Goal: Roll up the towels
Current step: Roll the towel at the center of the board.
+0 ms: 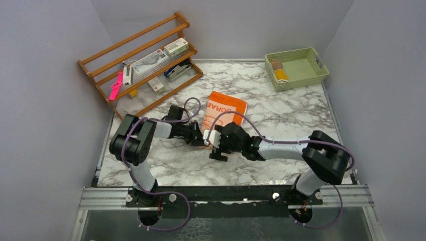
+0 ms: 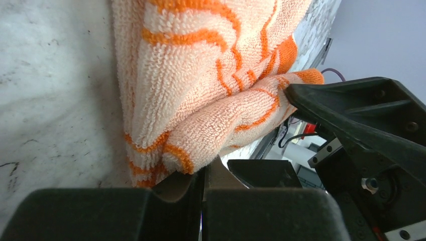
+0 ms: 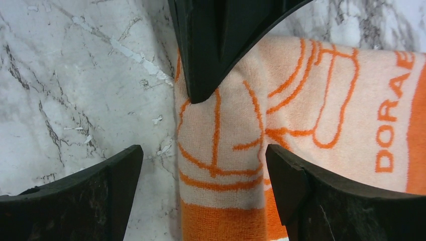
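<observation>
The orange-and-peach towel [image 1: 228,108] lies on the marble table [image 1: 281,125] at the centre of the top view. The left gripper [image 2: 203,182], at the bottom of its wrist view, is clamped on the towel's lifted, folded edge. The right gripper [image 3: 203,158] stands spread wide, straddling that same edge, holding nothing

Robot lab test cell, not a home or shop. Plain grey walls [image 1: 50,75] box in a marble-print tabletop [image 1: 281,120] on three sides. My left arm [image 1: 135,143] and right arm [image 1: 286,148] are bolted to a metal rail [image 1: 226,193] at the near edge. The only props look staged: a wooden rack [image 1: 140,55] of small boxes far left and a green basket [image 1: 301,81] far right.
</observation>
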`<state>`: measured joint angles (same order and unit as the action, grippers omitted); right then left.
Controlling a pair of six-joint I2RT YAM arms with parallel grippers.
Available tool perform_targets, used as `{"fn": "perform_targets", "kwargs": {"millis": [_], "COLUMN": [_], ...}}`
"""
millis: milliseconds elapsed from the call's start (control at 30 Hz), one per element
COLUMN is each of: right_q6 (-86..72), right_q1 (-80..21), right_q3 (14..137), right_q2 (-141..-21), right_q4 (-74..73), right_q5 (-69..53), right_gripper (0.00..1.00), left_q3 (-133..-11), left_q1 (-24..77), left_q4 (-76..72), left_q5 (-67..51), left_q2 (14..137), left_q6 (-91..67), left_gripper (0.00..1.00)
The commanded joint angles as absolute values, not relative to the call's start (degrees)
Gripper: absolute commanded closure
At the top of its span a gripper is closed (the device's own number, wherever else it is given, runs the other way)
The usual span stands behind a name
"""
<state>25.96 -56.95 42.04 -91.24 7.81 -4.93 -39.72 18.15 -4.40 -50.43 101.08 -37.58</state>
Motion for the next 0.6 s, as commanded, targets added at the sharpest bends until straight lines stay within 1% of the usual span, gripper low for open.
{"fn": "perform_targets", "kwargs": {"millis": [0, 167, 267, 433, 567], "right_q6": [27.9, 26.32, 23.36, 18.62, 15.0], "right_q1": [-57.36, -57.38, -57.37, -57.34, -57.3], "right_q3": [42.07, 45.52, 48.46, 49.95, 52.42], "right_q2": [-89.63, -95.64, -99.01, -100.65, -102.82], "right_q4": [11.04, 5.95, 1.13, -4.06, -11.59], "right_q5": [-2.66, -3.26, -3.15, -4.43, -6.24], "right_gripper": [0.07, 0.13, 0.21, 0.27, 0.32], "left_q3": [-39.52, -40.01, -40.91, -42.36, -43.24], "left_q1": [18.45, 18.37, 17.93, 15.33, 12.39], "left_q4": [-2.1, -1.57, -0.39, 1.44, 2.09], "left_q5": [-44.57, -45.42, -46.85, -49.44, -52.48], "left_q2": [104.72, 104.69, 104.5, 103.98, 103.12], "left_q6": [-34.64, -34.66, -34.6, -34.53, -34.63], "left_gripper": [1.0, 1.0, 1.0, 1.0, 1.0]}}
